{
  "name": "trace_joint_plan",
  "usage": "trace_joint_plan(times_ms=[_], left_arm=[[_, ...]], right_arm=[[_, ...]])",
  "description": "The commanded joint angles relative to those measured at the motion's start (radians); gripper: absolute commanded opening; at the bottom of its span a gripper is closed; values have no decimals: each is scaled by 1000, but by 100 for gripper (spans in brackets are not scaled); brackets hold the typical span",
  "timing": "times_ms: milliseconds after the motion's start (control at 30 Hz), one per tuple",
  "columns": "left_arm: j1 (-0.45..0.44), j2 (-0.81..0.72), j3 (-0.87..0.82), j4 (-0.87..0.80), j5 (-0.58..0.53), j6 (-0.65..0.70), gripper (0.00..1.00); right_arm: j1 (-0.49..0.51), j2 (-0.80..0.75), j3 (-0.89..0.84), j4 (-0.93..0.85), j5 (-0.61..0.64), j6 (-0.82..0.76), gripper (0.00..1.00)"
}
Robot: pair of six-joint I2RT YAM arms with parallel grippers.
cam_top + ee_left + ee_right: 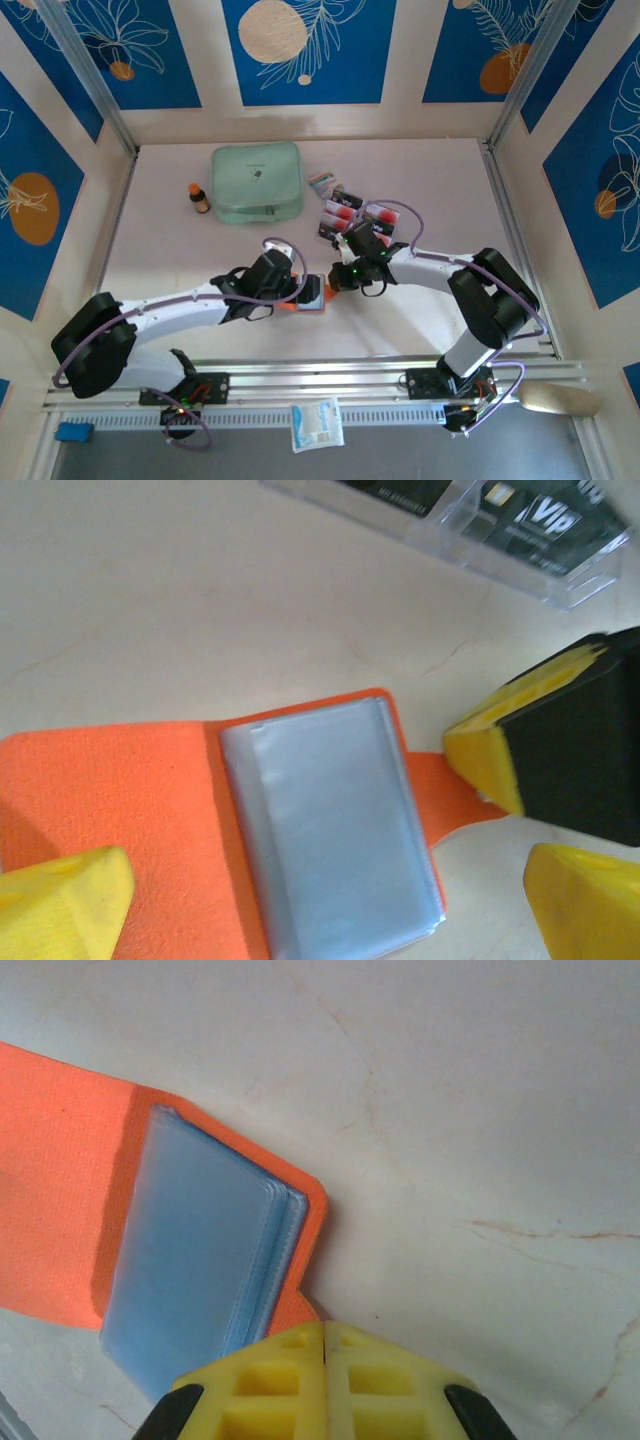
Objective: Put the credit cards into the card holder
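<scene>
- Right hand (325, 1338): yellow fingertips pressed together, sitting right at the snap tab (435, 780) of the card holder (120, 790). Cannot tell if the tab is pinched between them.
- Left hand (325, 905): fingers spread wide apart, low over the card holder, one tip at each side of it, gripping nothing.
- Card holder lies opened flat on the bench (200, 600), near the middle, between the two hands. Orange inner face is up. A stack of greyish clear sleeves (330, 820) lies on the half nearer the right hand, and the tab sticks out past the sleeves toward that hand.
- Credit cards (345, 213): just beyond the right hand, sitting in a clear plastic tray (560, 578), apart from the card holder. Red circles show in the top view.
- Farther back: mint-green pouch (257, 182), with a small brown bottle (199, 197) just left of it.
- Striped packet (321, 181) lies between the pouch and the cards.
</scene>
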Motion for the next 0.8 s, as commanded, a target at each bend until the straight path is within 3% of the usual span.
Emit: trace_joint_plan(times_ms=[0,133,367,767], left_arm=[[7,9,-36,30,-1,-11,100],[7,14,-70,55,-13,-4,100],[7,26,-88,72,-24,47,100],[6,25,-94,89,-20,53,100]], right_arm=[[-3,7,-11,8,-29,-13,5],[-5,14,-15,4,-25,6,6],[-13,-32,2,-59,-22,63,21],[-4,-87,116,-164,-18,200,17]])
